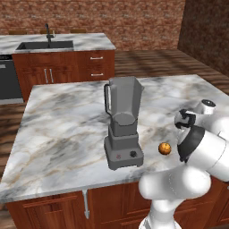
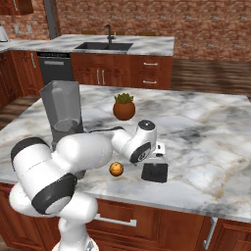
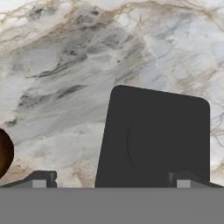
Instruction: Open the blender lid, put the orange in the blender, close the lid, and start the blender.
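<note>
2 small dark fingertips (image 3: 40, 179) of the gripper (image 3: 111, 180) stand wide apart at the bottom of the hand view, released and holding nothing. Between and just beyond them lies the dark charcoal squarish blender lid (image 3: 155, 140) with rounded corners and a raised centre, flat on the grey-and-tan veined marble counter (image 3: 65, 65); whether the tips touch it is hard to say from this angle. At 9 o'clock of the lid in the hand view, the small round orange (image 3: 4, 153) is cut by the picture's edge.

From the right base camera, the lid (image 2: 155, 172) rests on the counter (image 2: 206, 127) near its front edge, with the orange (image 2: 116, 169) just beside it at 9 o'clock, apart from it. The white hand hangs just above the lid. At 12 o'clock of the orange stands a round terracotta pot with a green plant (image 2: 124, 107).

From the left base camera, the tall grey blender (image 1: 122, 123), a tapered translucent jar on a boxy dark base with a black knob, stands upright with its top uncovered. The orange (image 1: 164, 148) sits near its base at 3 o'clock.
</note>
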